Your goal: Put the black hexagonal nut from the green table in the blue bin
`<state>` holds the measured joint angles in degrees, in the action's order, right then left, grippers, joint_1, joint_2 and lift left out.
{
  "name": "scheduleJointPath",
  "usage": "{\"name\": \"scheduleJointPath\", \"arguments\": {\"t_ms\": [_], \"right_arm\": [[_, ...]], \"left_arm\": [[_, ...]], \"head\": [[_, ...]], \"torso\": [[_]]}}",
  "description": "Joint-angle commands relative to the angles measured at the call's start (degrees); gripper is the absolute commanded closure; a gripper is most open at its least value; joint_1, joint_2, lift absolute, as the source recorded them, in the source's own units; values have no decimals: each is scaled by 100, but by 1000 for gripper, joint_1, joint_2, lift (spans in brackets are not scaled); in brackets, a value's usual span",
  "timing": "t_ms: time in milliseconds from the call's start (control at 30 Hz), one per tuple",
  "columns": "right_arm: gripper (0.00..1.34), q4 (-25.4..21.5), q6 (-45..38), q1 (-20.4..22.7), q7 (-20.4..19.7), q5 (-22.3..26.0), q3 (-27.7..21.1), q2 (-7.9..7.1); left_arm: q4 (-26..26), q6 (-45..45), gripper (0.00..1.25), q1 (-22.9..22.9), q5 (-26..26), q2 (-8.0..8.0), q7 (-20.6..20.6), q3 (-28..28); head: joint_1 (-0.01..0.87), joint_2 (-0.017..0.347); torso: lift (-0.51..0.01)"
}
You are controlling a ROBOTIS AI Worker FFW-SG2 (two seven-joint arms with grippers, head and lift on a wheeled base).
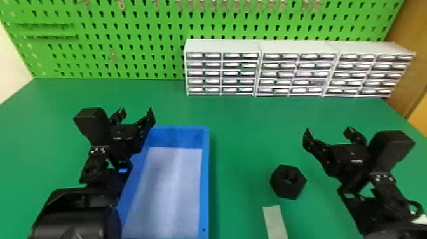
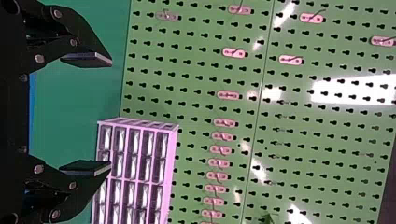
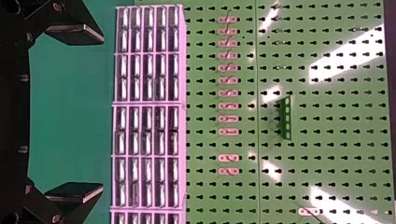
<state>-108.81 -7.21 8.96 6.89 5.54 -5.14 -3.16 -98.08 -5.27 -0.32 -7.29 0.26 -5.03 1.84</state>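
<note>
Black hexagonal nut [image 1: 285,189] lies on the green tabletop [image 1: 241,143] between the blue bin [image 1: 206,190] and the right hand [image 1: 328,131], which we find empty and spread wide, presumably to straddle it, while the left hand [image 1: 136,112], only part open, hangs by the bin.

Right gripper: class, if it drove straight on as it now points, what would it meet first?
Most likely the drawer cabinets before the green pegboard, though the right gripper has a height and slant hard to judge.
</note>
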Motion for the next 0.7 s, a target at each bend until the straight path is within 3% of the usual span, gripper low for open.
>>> {"name": "scheduleJointPath", "arguments": {"t_ms": [0,667], "right_arm": [[185,0,0,-9,-4,0,21,-9],[185,-9,-18,-61,5,53,21,9]], "left_arm": [[0,0,470,-11,0,0,-7,-8],[0,0,470,6,-9,0,2,-8]], "head": [[686,51],[686,51]], "torso": [[-97],[-97]]}}
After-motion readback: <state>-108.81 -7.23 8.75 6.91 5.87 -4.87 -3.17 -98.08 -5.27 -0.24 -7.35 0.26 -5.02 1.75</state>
